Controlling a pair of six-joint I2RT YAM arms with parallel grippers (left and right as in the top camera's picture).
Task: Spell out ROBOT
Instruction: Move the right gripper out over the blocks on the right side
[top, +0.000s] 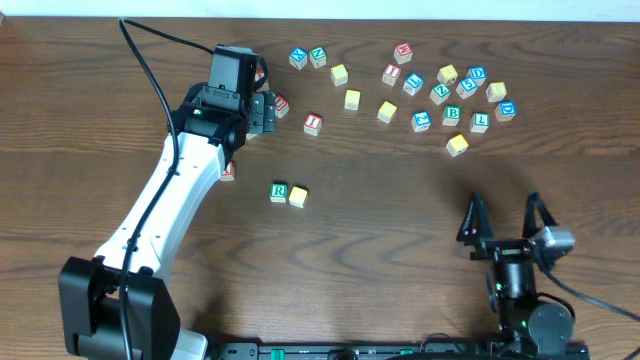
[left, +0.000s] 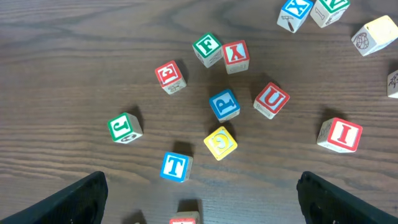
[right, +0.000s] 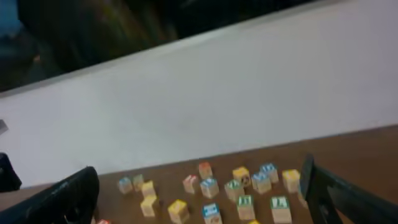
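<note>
The green R cube (top: 279, 192) stands mid-table with a plain yellow cube (top: 298, 197) touching its right side. The green B cube (top: 452, 116) is in the cluster at the back right. In the left wrist view the blue T cube (left: 175, 167) lies just ahead of my open left gripper (left: 200, 198), and a yellow-faced cube (left: 220, 142) sits a little beyond it. Overhead, the left gripper (top: 264, 109) hovers over the back-left cubes and hides the T. My right gripper (top: 503, 215) stands open near the front right, holding nothing.
Around the T lie a green J cube (left: 125, 127), a blue P cube (left: 224, 104), a red U cube (left: 271, 100), a red I cube (left: 339, 135) and a red cube (left: 185, 219) between the fingers. More yellow cubes (top: 352, 99) lie along the back.
</note>
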